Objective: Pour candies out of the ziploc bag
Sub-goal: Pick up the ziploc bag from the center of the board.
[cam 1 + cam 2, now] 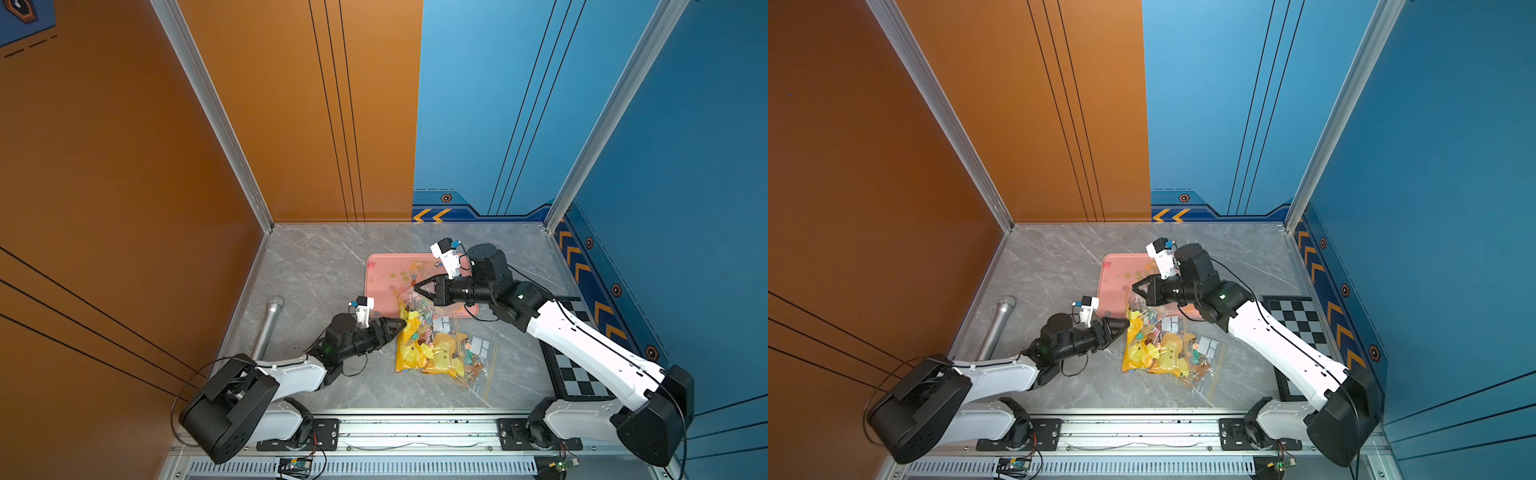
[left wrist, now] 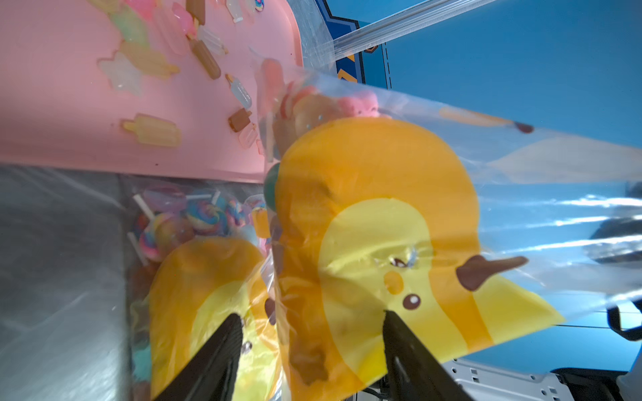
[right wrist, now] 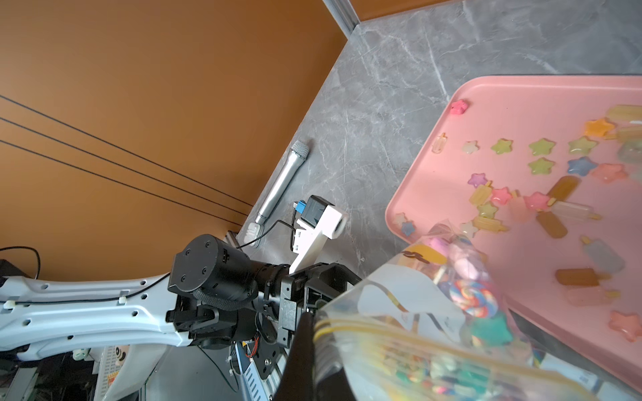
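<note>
The right gripper point(image 1: 417, 287) pinches the ziploc bag point(image 1: 440, 353) over the 6 o'clock edge of the pink tray point(image 1: 374, 274). The left gripper point(image 1: 401, 325), spread, sits at the bag's 10 o'clock. Open tabletop point(image 1: 316, 257) lies toward 11 o'clock. Bag print shows a yellow cartoon figure.

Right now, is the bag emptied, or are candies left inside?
Partly emptied: many candies sit inside the bag, while others lie scattered on the pink tray.

The ziploc bag point(image 1: 1167, 353), full of candies point(image 1: 1152, 327), hangs in the air; the right jaws pinch its corner just over the pink tray point(image 1: 1111, 270), the left jaws at its side.
</note>
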